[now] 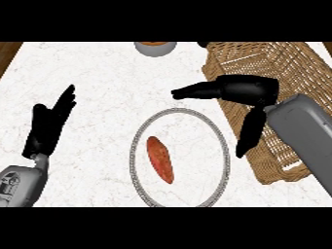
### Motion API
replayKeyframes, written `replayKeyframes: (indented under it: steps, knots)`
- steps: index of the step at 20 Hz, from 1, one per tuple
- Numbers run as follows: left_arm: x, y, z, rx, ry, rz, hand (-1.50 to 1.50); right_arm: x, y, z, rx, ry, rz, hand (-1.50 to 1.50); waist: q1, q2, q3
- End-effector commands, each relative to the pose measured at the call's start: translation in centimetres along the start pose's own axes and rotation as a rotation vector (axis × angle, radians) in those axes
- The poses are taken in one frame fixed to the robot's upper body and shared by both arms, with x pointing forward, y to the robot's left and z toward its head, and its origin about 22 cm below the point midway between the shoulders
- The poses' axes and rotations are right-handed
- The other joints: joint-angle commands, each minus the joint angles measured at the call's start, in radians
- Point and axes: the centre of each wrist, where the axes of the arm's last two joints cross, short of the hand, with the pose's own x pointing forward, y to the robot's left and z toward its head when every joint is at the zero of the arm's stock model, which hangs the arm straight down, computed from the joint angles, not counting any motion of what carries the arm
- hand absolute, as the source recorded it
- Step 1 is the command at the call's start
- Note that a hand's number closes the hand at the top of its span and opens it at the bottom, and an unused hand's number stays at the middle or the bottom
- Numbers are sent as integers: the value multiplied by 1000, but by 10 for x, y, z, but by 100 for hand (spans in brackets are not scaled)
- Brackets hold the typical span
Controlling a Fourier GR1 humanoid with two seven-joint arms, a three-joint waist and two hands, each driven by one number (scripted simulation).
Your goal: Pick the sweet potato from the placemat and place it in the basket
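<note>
Head view: white marble counter (89, 73), wood floor at corners. Grey bowl (155, 47) at 12 o'clock. Wicker basket (298, 68) at 2. Sweet potato (160, 159) on round placemat (215, 141), centre. Right hand (244, 90) above placemat rim, fingers spread, empty. Left hand (50, 124) at 9, fingers straight.

**Sweet potato on placemat, right hand above**

Seen on a white marble counter (89, 73): a round white placemat (141, 136) with grey rim, sweet potato (159, 159) lying on it, left of centre. Just right, a wicker basket (298, 63). Above the placemat's far edge, right hand (244, 90), fingers spread, holding nothing. At left, left hand (50, 124), open, fingers straight. At far edge, a bowl (155, 47), partly cut off.
</note>
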Motion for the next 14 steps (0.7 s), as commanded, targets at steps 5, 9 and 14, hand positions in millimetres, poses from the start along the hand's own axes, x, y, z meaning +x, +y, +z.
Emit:
replayKeyframes:
  steps: [5, 9, 14]
  knots:
    - [-2, -24, 6, 21, -12, -6, 0, -29, 11, 0, -67, 6, -20, -150, 0, 1, 0]
    - [1, 1, -4, 9, -11, -5, 0, -23, 49, -51, -38, -19, 4, -150, -2, 0, 0]
    - [5, 7, 0, -3, 8, 11, 0, -39, 40, -35, -34, -1, -44, -150, 0, -1, 0]
